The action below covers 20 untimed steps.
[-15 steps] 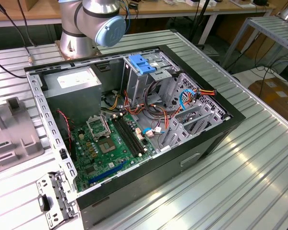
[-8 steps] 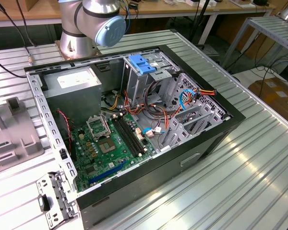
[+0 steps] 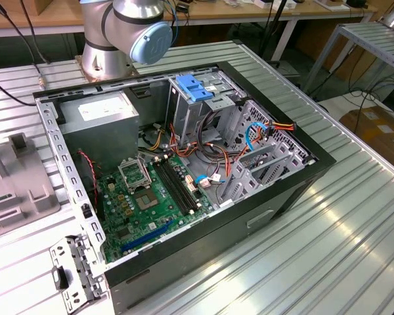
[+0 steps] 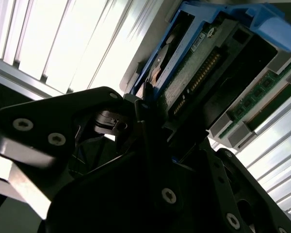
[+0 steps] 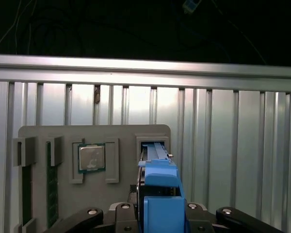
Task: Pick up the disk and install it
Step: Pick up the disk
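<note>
First wrist view: we note the gripper clamped on the disk, pinched from both sides. Ahead of the gripper, the disk's far end meets a slot in the grey holder tray; a processor chip lies beside that slot.

1. Desk was ribbed silver aluminium slats and ran across most of the exterior view.
2. Wooden bench top ran along behind the desk.
3. Second metal-frame table stood at the exterior view's right, apart from the desk.
4. Pale floor lay between them, with a brown cardboard box on it.
5. Bright light glared off the desk slats in the second wrist view.
6. Beyond the desk edge in the first wrist view it was dark.
</note>
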Tool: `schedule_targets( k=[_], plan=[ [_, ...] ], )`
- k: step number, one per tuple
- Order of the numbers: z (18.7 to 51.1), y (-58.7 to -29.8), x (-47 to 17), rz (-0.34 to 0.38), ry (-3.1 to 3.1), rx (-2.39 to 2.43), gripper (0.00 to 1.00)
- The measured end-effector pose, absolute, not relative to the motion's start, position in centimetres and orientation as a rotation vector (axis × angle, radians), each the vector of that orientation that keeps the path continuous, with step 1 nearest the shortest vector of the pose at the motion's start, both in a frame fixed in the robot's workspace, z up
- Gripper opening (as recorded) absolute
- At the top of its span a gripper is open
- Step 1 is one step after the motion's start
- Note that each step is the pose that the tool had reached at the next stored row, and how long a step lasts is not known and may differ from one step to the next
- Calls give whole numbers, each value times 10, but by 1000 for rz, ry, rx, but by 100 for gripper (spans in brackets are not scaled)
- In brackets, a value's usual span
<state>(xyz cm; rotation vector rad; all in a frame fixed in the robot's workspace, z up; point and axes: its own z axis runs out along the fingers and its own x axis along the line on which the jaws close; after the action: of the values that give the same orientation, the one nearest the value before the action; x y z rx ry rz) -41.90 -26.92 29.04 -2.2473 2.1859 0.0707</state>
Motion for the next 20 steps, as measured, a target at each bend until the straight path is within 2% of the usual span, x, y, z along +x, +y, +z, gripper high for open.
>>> schedule_targets(
  k=[20],
  plan=[
    [306, -269, -419, 71, 2186, -2247, 36]
  ],
)
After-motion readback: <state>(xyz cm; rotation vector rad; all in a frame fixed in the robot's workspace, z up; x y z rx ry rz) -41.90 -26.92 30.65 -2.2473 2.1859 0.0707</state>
